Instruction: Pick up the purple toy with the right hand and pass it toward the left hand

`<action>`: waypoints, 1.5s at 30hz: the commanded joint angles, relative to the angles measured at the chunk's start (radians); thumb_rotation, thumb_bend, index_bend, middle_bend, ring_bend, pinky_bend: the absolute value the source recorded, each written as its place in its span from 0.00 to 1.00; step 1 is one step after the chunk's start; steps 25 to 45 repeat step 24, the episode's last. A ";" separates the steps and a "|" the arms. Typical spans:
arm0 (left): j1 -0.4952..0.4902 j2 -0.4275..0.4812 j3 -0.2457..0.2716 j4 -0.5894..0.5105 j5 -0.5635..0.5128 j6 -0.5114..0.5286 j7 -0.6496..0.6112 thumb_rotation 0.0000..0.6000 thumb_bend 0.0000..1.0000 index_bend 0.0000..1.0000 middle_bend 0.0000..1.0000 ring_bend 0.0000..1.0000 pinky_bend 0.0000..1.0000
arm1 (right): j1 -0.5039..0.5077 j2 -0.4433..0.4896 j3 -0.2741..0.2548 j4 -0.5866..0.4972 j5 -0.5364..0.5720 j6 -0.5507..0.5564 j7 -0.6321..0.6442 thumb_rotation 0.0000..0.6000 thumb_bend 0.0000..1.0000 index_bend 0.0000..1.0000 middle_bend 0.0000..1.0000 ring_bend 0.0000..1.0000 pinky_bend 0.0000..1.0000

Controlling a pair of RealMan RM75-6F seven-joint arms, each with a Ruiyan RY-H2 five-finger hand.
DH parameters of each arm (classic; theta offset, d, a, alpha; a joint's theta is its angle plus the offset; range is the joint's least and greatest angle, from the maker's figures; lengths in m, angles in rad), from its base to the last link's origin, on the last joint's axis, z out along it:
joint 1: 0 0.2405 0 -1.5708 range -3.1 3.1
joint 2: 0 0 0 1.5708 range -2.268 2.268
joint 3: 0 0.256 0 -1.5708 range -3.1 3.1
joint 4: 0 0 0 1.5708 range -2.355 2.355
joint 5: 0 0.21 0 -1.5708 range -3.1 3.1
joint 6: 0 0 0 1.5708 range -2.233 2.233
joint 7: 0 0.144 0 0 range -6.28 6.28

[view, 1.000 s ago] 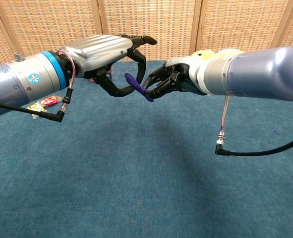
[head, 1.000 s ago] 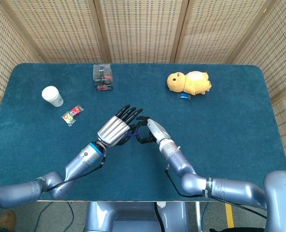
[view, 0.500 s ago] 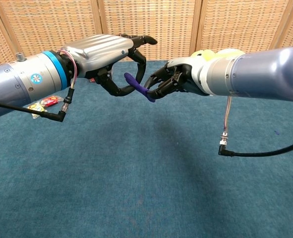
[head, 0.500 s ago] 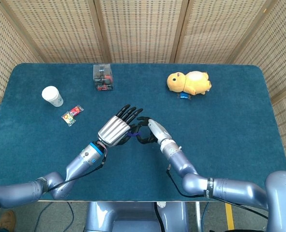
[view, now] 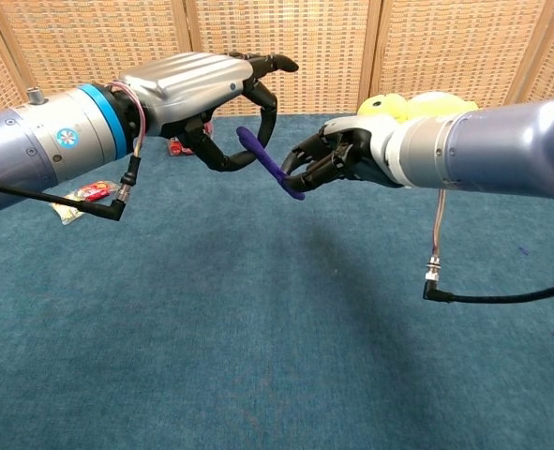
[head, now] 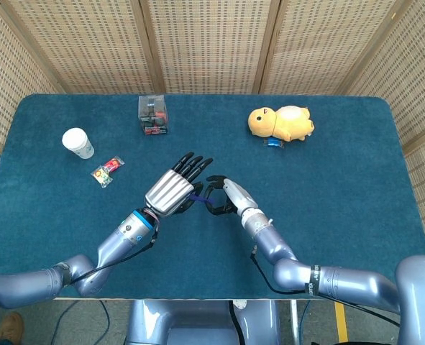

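The purple toy is a thin strip held slanted in the air over the middle of the blue table. My right hand pinches its lower end between its fingertips. My left hand curls its thumb and fingers around the upper end. Seen from the head camera, only a sliver of the purple toy shows between the left hand and the right hand, whose fingertips almost meet.
A yellow plush toy with a small blue item beside it lies at the back right. At the back left are a clear box, a white cup and a candy packet.
Left hand has risen a little with the toy's upper end. Right hand has shifted slightly to the right, so more of the purple strip shows between the hands.
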State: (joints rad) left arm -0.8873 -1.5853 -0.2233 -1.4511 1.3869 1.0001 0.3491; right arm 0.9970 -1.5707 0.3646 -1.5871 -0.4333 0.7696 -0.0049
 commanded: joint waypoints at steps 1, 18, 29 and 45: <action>0.000 0.004 -0.004 -0.006 -0.003 0.005 0.000 1.00 0.49 0.77 0.00 0.00 0.00 | -0.005 0.001 -0.006 0.002 -0.004 -0.001 0.001 1.00 0.61 0.71 0.23 0.00 0.00; 0.030 0.107 -0.054 -0.070 -0.048 0.068 -0.013 1.00 0.49 0.77 0.00 0.00 0.00 | -0.057 0.030 -0.032 0.005 -0.039 -0.008 0.034 1.00 0.61 0.76 0.23 0.00 0.00; 0.070 0.184 -0.079 -0.078 -0.085 0.098 -0.055 1.00 0.49 0.77 0.00 0.00 0.00 | -0.074 0.043 -0.035 0.001 -0.049 -0.006 0.045 1.00 0.61 0.76 0.23 0.00 0.00; 0.070 0.184 -0.079 -0.078 -0.085 0.098 -0.055 1.00 0.49 0.77 0.00 0.00 0.00 | -0.074 0.043 -0.035 0.001 -0.049 -0.006 0.045 1.00 0.61 0.76 0.23 0.00 0.00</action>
